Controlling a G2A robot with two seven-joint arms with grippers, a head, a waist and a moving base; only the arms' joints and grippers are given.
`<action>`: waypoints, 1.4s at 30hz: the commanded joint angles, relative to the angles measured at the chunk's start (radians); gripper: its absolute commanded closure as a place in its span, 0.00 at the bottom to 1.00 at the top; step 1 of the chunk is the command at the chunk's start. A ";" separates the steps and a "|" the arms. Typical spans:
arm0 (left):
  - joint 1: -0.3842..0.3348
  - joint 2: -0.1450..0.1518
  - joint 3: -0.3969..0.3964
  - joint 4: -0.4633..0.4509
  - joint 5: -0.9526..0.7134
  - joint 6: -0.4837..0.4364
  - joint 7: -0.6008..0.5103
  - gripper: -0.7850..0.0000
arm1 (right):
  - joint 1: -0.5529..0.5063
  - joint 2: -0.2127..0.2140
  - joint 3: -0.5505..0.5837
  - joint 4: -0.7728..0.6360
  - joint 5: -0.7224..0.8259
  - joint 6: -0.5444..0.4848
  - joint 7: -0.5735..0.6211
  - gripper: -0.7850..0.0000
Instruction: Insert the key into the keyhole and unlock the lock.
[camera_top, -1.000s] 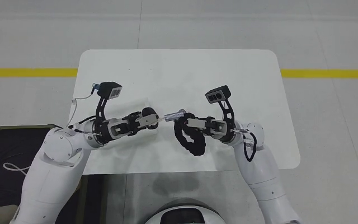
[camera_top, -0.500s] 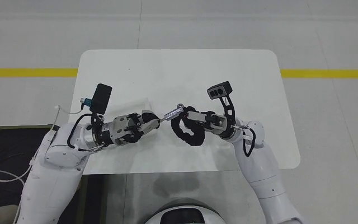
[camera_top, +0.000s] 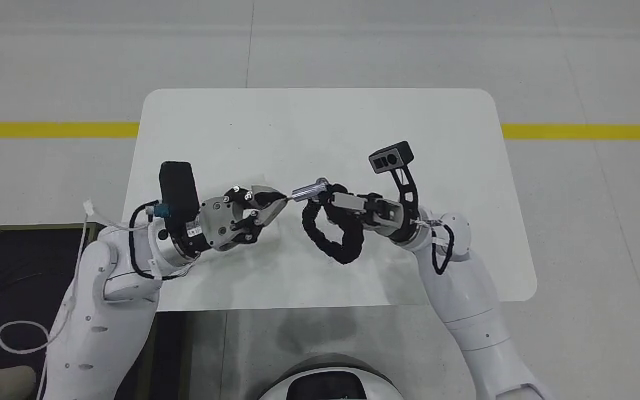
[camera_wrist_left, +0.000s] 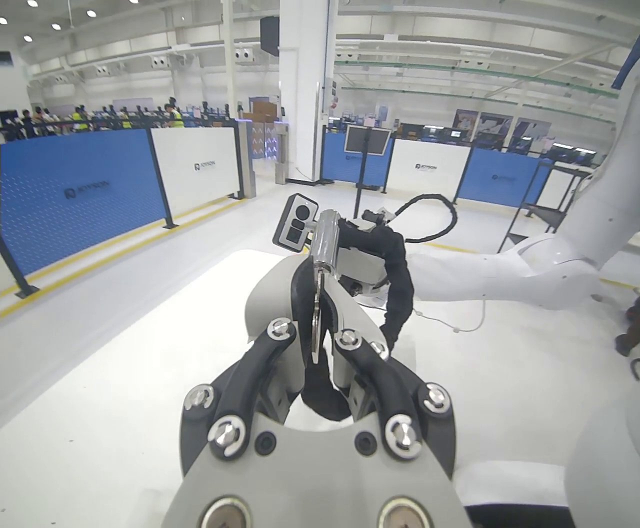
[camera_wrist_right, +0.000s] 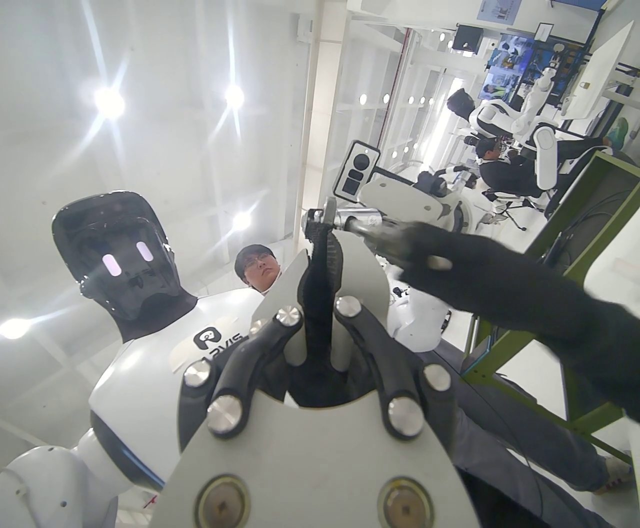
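The lock is a silver cylinder (camera_top: 310, 187) (camera_wrist_left: 324, 240) (camera_wrist_right: 361, 220) on a thick black cable loop (camera_top: 334, 237) (camera_wrist_left: 397, 285) (camera_wrist_right: 505, 295), held above the white table (camera_top: 430, 130). My right gripper (camera_top: 342, 203) (camera_wrist_right: 320, 260) is shut on the cable's black end right beside the cylinder. My left gripper (camera_top: 268, 200) (camera_wrist_left: 317, 287) is shut on a flat metal key (camera_wrist_left: 316, 320), gripped edge-on between the fingers. The key's blade points at the cylinder's end and its tip meets the keyhole there. How deep it sits is hidden.
Both arms meet over the table's middle, with the cable loop hanging toward the near edge. The right arm's wrist camera (camera_top: 391, 158) (camera_wrist_left: 295, 226) stands just beyond the lock. Bare tabletop lies on the far side and at both ends.
My left wrist has rolled, swinging its camera from the arm's far side to above it, with the key still at the lock. The right gripper and lock shifted slightly toward the far side.
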 joint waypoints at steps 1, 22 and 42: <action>0.003 -0.005 0.004 0.004 0.100 -0.002 0.082 1.00 | 0.001 0.002 0.002 0.002 0.002 -0.001 0.000 1.00; 0.087 -0.005 -0.016 0.130 -0.904 0.276 -0.117 0.00 | 0.044 0.051 0.138 0.075 -0.350 -0.069 -0.104 1.00; 0.117 0.012 -0.069 0.138 -1.175 0.329 -0.374 0.00 | 0.139 0.076 0.037 0.260 -0.912 -0.037 -0.345 0.00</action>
